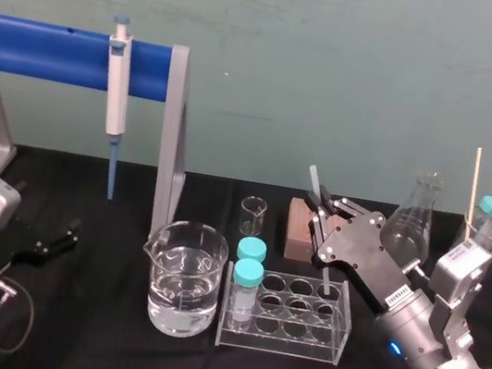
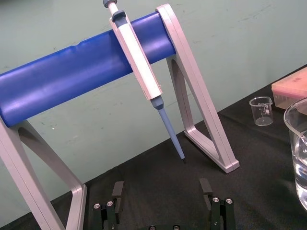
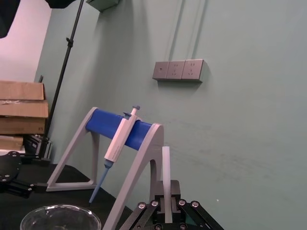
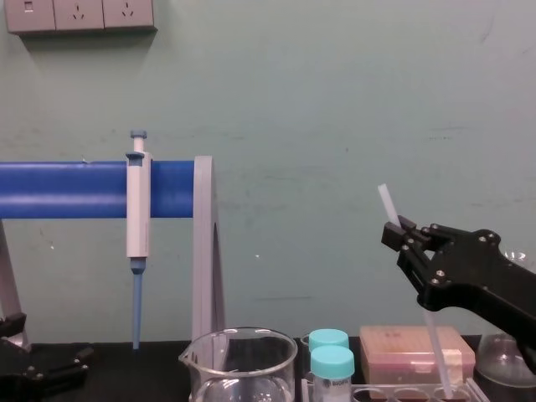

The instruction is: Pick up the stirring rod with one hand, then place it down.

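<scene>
The stirring rod (image 1: 315, 182) is a thin translucent-white stick, tilted and held off the table. My right gripper (image 1: 321, 208) is shut on its upper part, above the test tube rack (image 1: 334, 341). In the chest view the stirring rod (image 4: 436, 345) slants down from the right gripper (image 4: 404, 235) toward the rack; whether its lower tip touches the rack I cannot tell. The right wrist view shows the stirring rod (image 3: 166, 165) standing up between the closed fingers (image 3: 158, 207). My left gripper (image 1: 53, 244) rests open near the table's left side, its fingers (image 2: 117, 189) wide apart.
A water-filled beaker (image 1: 182, 277) stands left of the rack, which holds two teal-capped tubes (image 1: 248, 274). Behind are a small beaker (image 1: 253, 214), a brown box (image 1: 299, 230) and a conical flask (image 1: 411, 225). A pipette (image 1: 116, 89) hangs on the blue-barred stand (image 1: 51, 53) at back left.
</scene>
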